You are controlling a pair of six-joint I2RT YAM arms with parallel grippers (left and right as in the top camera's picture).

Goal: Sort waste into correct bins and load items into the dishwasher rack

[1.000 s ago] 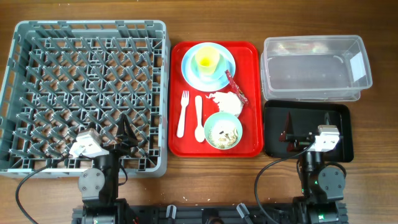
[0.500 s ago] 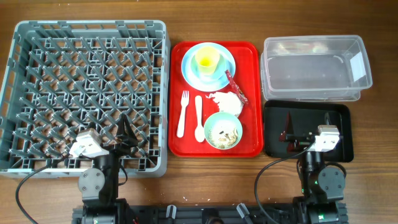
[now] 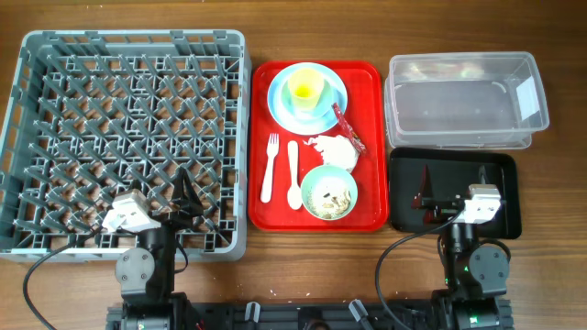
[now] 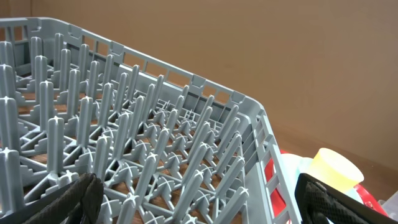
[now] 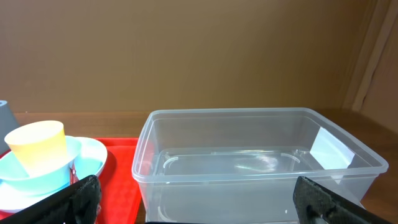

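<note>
The grey dishwasher rack (image 3: 55, 137) fills the left side. On the red tray (image 3: 367, 82) a yellow cup (image 3: 306, 89) stands on a light blue plate (image 3: 280, 108). A red wrapper (image 3: 347, 126), a white napkin (image 3: 334, 149), a fork (image 3: 270, 168) and a spoon (image 3: 293, 174) lie there too. A pale green bowl (image 3: 329, 192) holds food scraps. The clear tub (image 3: 463, 101) and the black tray (image 3: 504, 165) are on the right. My left gripper (image 3: 170, 203) is open over the rack's near right corner (image 4: 199, 208). My right gripper (image 3: 455, 188) is open over the black tray, facing the tub (image 5: 249, 162).
The table is brown wood. The rack, the red tray and the two bins stand side by side with narrow gaps between them. Both arm bases stand at the near table edge. In the right wrist view the cup (image 5: 38, 144) seems to sit in a small blue bowl (image 5: 62, 171).
</note>
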